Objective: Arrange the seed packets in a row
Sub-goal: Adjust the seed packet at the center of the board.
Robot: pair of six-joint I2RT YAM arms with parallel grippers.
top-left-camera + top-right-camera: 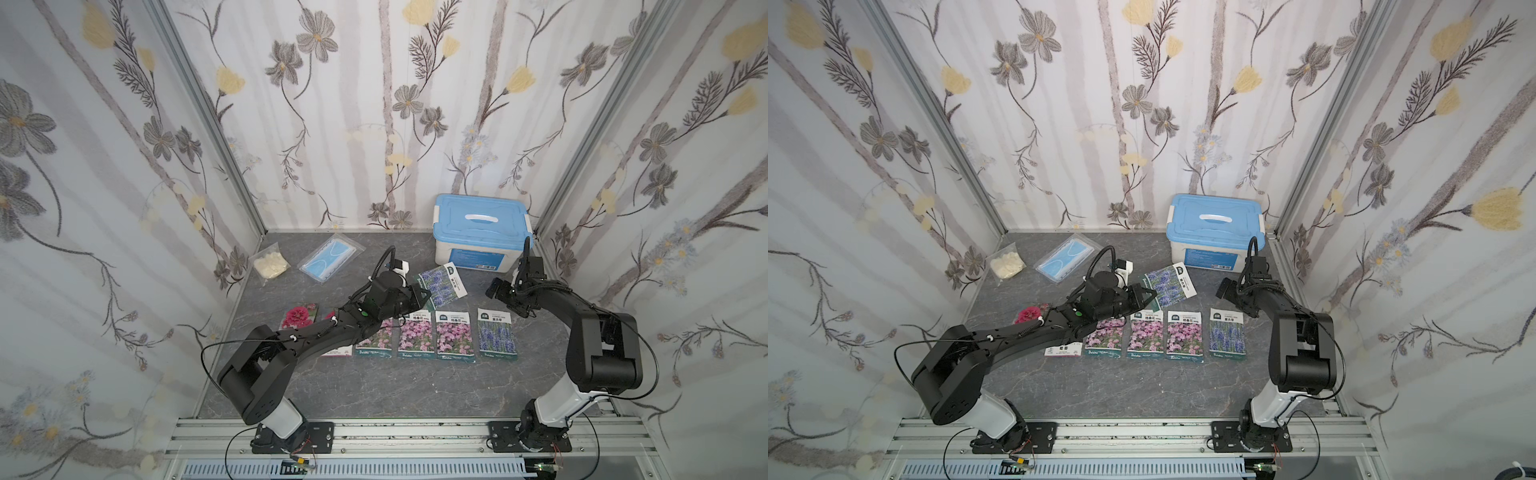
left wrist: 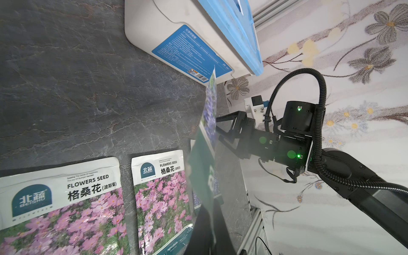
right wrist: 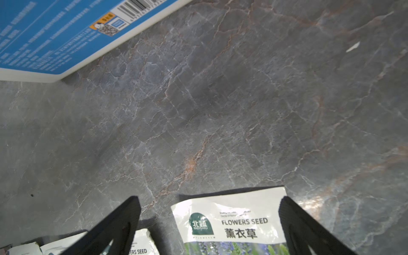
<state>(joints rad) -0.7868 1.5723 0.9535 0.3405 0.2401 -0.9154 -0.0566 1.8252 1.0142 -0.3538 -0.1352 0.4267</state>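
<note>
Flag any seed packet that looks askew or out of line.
Two stand out. A lavender packet is held tilted behind the row by the shut left gripper, not laid down. A red-flower packet lies apart, back from the row's left end.

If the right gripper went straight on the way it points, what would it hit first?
Probably the right gripper meets bare tabletop just past the lavender seed packet under its open jaws, short of the box; depth is unclear.
</note>
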